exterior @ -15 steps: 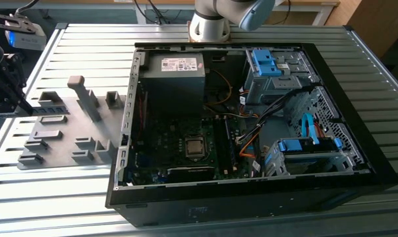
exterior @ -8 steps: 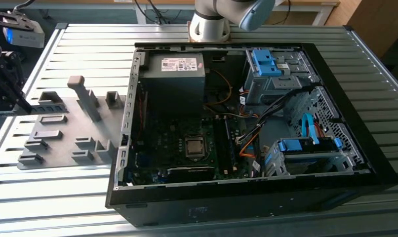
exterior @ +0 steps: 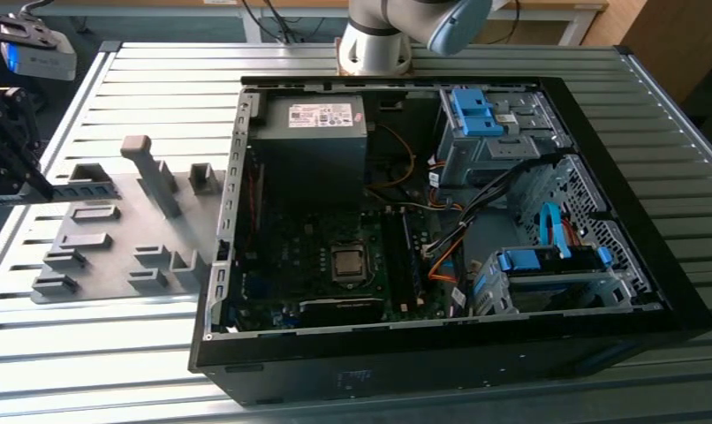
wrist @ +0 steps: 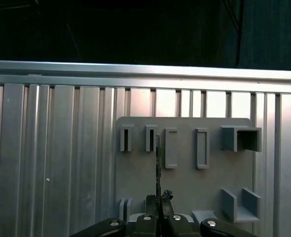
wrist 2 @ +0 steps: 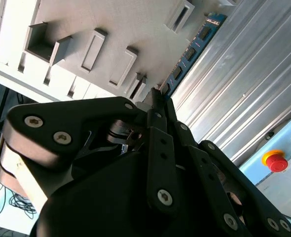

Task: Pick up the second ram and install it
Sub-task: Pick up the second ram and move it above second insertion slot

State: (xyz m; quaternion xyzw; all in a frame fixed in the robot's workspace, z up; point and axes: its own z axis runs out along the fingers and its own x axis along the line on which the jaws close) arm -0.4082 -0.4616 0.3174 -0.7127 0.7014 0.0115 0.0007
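In the first wrist view, the gripper [wrist: 159, 201] was pinched tight on the second ram [wrist: 158, 158]. The ram showed its thin edge. It stuck straight out from the gripper and was held over the grey holder plate [wrist: 185, 185], in line with the gap between two of the plate's slots. The plate lay on the ribbed metal table [wrist: 61, 148].

In the second wrist view, the black fingers [wrist 2: 160, 148] were clamped near the middle of the ram. Part of it reached away from them, seen against the edge of the plate. Black chips sat in a row along it. A small pale label sat near its far end, with print too small to read. A red button [wrist 2: 274, 160] sat on a pale blue box past the table.

In the exterior view, the gripper hung at the left edge of the picture, just beside the left end of the plate. The open computer case [exterior: 450, 358] lay in the middle and right. A white label [exterior: 318, 113] lay on the grey power box [exterior: 314, 150] near the top middle, its print too small to read.
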